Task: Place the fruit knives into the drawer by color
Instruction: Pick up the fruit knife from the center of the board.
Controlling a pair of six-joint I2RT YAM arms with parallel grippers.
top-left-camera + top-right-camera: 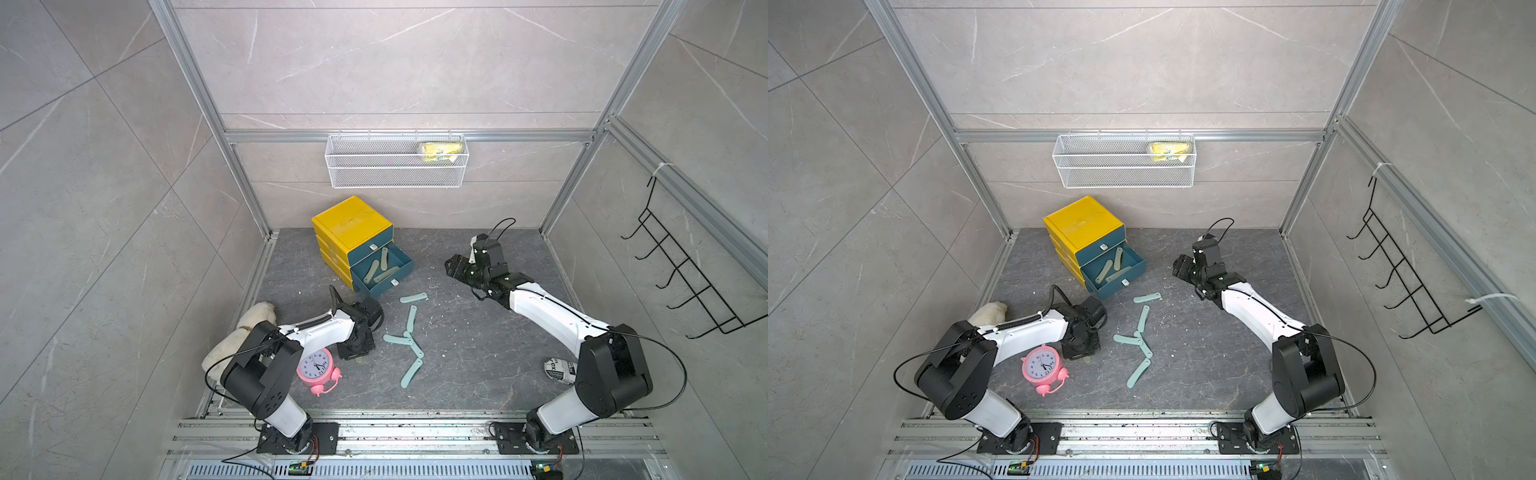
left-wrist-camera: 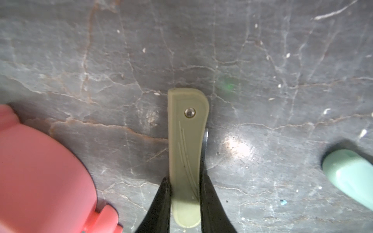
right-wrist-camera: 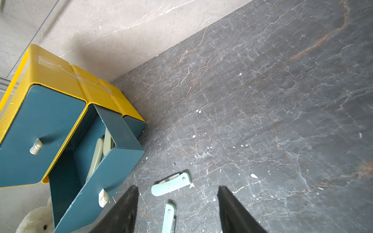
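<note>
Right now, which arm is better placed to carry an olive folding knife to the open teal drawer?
Left: left gripper is shut on the olive folding knife; right gripper hangs open, empty.

olive knife [image 1: 360, 359] mostly visible, pink clock [image 2: 40, 171] cropped

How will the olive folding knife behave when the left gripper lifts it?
Probably stiff: the olive knife looks like a hard moulded handle. Likely light, since it is thin and flat. The left gripper pinches it toward one end, so it may pivot. Its blade peeks out and might swing open.
</note>
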